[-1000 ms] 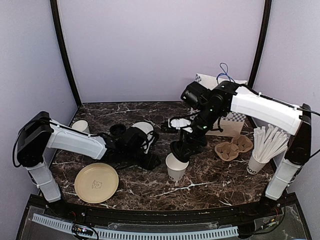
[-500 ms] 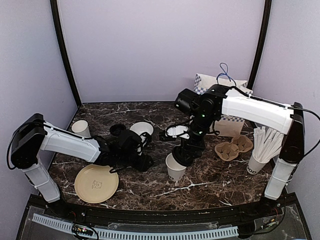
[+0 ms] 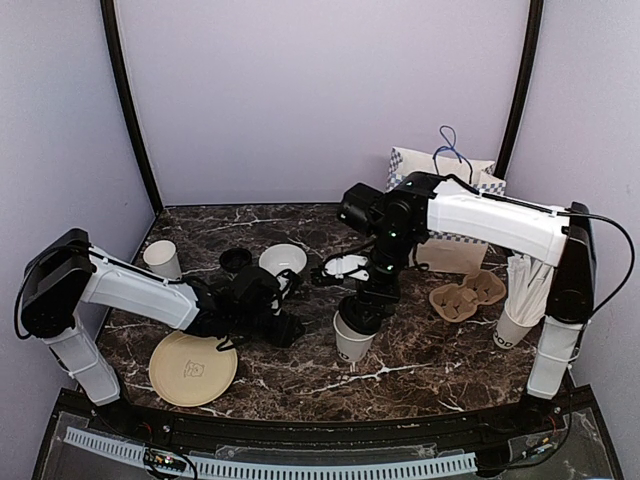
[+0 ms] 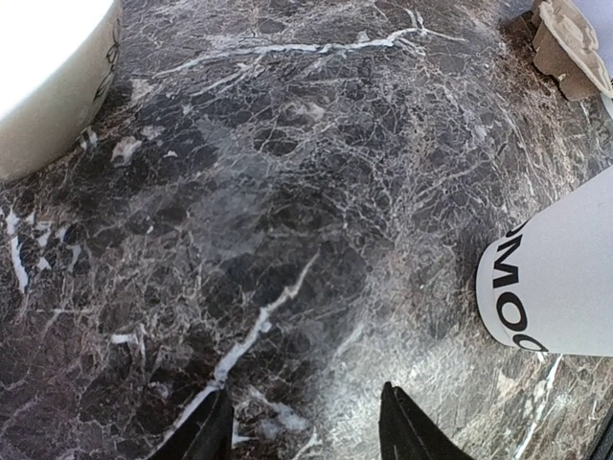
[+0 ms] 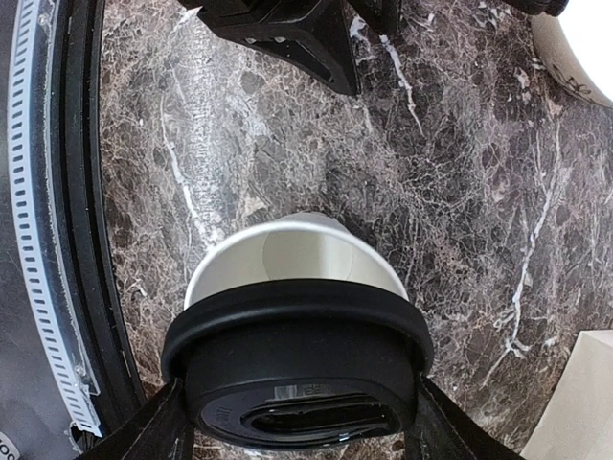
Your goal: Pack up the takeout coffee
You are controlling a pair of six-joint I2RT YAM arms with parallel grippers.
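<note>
An open white paper cup [image 3: 351, 343] with dark print stands at the table's middle front. My right gripper [image 3: 366, 306] is just above it, opening around a black plastic lid [image 5: 297, 369]. In the right wrist view the lid overlaps the near rim of the cup [image 5: 297, 254], and I cannot tell if it is seated. My left gripper [image 3: 287, 326] is low over the table left of this cup, open and empty. In the left wrist view [image 4: 306, 433] the cup [image 4: 565, 287] is to the right. A second open cup [image 3: 160, 258] stands far left.
A white bowl [image 3: 285, 259] and a loose black lid [image 3: 236, 260] sit behind the left gripper. A yellow plate [image 3: 193, 367] lies front left. A brown cup carrier [image 3: 467, 293], a paper bag [image 3: 447, 215] and a cup of white sticks [image 3: 520, 300] are on the right.
My right gripper has shifted a little down with the lid, closer over the cup. My left gripper has drawn back slightly to the left.
</note>
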